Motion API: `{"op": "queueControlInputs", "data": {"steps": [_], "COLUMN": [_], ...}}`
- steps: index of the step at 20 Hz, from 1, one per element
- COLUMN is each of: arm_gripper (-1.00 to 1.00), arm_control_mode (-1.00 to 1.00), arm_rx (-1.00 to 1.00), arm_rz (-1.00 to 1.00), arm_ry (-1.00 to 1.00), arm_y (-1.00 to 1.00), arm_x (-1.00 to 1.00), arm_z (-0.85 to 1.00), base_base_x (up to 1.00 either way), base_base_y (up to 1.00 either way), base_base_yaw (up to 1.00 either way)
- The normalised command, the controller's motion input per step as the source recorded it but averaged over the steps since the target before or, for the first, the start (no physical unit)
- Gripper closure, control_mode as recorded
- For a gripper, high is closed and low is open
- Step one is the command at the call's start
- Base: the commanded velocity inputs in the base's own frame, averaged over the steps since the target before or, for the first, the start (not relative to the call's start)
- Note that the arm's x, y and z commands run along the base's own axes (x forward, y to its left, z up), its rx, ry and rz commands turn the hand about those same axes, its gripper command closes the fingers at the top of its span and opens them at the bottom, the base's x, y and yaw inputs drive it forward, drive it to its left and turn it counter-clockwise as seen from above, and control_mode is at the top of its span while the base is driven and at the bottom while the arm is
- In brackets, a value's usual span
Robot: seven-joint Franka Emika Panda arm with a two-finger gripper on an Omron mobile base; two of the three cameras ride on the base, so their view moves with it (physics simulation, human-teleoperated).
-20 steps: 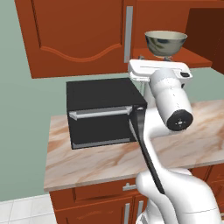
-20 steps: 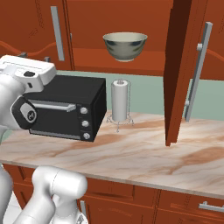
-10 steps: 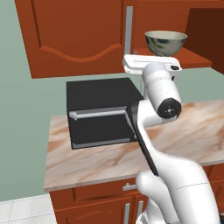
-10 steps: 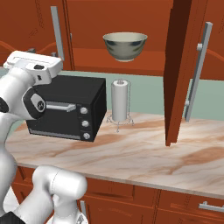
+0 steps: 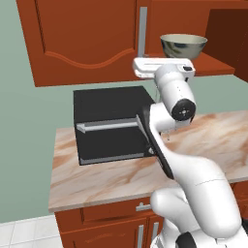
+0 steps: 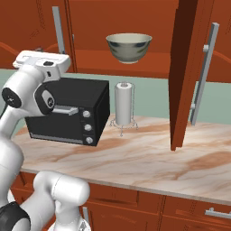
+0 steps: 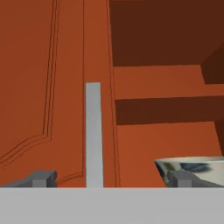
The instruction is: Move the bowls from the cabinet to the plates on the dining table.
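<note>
The cream bowl point(image 5: 183, 45) point(image 6: 128, 47) with blue and green patches stands on the lower shelf of the reddish-brown wall cabinet point(image 5: 82, 38), whose right door point(image 6: 186, 72) hangs open. My gripper point(image 7: 111, 179) is open and holds nothing. It points at the cabinet front, level with the shelf and to the left of the bowl. One fingertip point(image 7: 180, 178) overlaps the bowl's rim point(image 7: 192, 167) in the hand view; whether they touch I cannot tell. The closed left door's grey bar handle point(image 7: 93, 131) lies between the fingers' lines. The other bowl, plates and dining table are out of view.
A black oven point(image 5: 110, 123) point(image 6: 67, 113) sits on the short marble counter point(image 6: 149, 158) below my hand point(image 5: 162, 65). A paper towel roll point(image 6: 124, 103) stands under the bowl's shelf. The open door's long handle point(image 6: 205, 72) juts out over the counter's right part.
My hand has risen and moved closer to the cabinet, from beside the oven's top to shelf height. The bowl has not moved.
</note>
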Motion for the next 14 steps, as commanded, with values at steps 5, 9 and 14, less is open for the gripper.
{"op": "queueControlInputs", "data": {"steps": [5, 9, 14], "arm_gripper": [-1.0, -1.0, -1.0], "arm_control_mode": [-1.0, -1.0, -1.0], "arm_rx": [-0.08, -0.08, -0.05], "arm_rz": [0.0, -0.02, -0.02], "arm_ry": [-0.01, -0.01, 0.0], "arm_y": [0.2, 0.13, 0.0], "arm_x": [0.27, 0.3, 0.39], "arm_z": [0.01, 0.0, 0.0], "base_base_x": [0.0, 0.0, 0.0], "base_base_y": [0.0, 0.0, 0.0], "base_base_yaw": [0.0, 0.0, 0.0]}}
